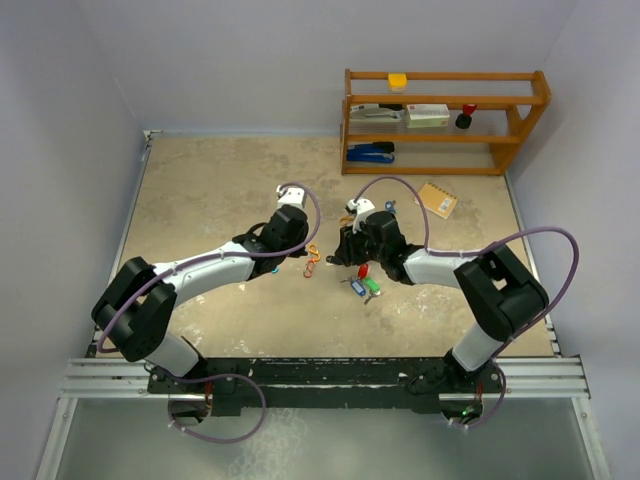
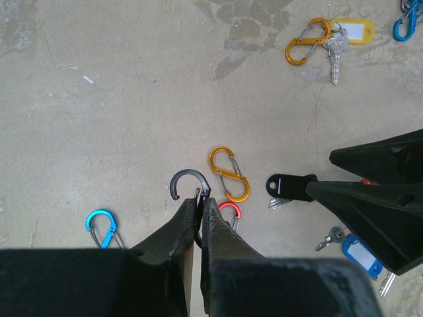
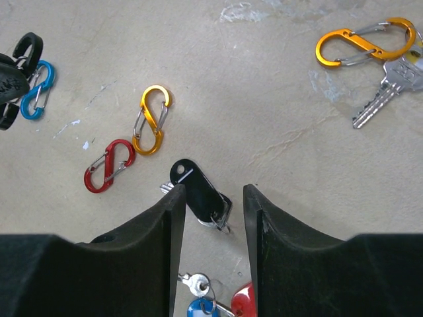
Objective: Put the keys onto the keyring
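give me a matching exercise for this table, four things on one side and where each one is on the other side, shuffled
Column one
1. black clip
2. black-tagged key
3. yellow-tagged key
4. red clip

Column two
a. lying loose beside the gold clip
b. pinched in the shut left end effector
c. between the open fingers of the right end effector
d. lying against the orange clip

Pairs: 1-b, 2-c, 3-d, 4-a
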`<action>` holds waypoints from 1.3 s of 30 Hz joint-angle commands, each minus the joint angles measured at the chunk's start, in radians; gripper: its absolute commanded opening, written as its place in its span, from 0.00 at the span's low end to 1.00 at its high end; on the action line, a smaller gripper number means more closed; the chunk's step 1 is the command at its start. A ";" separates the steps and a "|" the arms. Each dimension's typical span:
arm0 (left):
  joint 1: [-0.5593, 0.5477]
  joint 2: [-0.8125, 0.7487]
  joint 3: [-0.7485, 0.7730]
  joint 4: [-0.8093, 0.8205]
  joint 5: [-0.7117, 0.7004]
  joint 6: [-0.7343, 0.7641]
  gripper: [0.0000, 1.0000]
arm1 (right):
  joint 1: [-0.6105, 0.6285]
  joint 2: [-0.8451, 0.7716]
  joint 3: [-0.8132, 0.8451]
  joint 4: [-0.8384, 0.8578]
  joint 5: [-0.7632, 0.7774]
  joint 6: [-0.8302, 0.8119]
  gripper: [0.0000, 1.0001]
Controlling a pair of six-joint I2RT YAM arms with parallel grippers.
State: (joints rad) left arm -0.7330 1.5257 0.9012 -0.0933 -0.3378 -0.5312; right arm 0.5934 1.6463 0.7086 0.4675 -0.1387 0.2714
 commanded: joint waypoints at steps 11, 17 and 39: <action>0.008 -0.023 -0.018 0.032 -0.017 -0.016 0.00 | -0.006 -0.096 -0.044 -0.035 0.025 0.001 0.44; 0.009 -0.021 -0.018 0.032 -0.017 -0.016 0.00 | -0.006 -0.092 -0.057 -0.036 0.005 -0.012 0.44; 0.012 -0.008 -0.018 0.037 -0.015 -0.015 0.00 | -0.006 -0.026 -0.030 -0.035 -0.014 -0.031 0.39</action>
State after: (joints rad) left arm -0.7284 1.5257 0.8852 -0.0917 -0.3378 -0.5388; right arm 0.5922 1.6138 0.6518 0.4156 -0.1341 0.2565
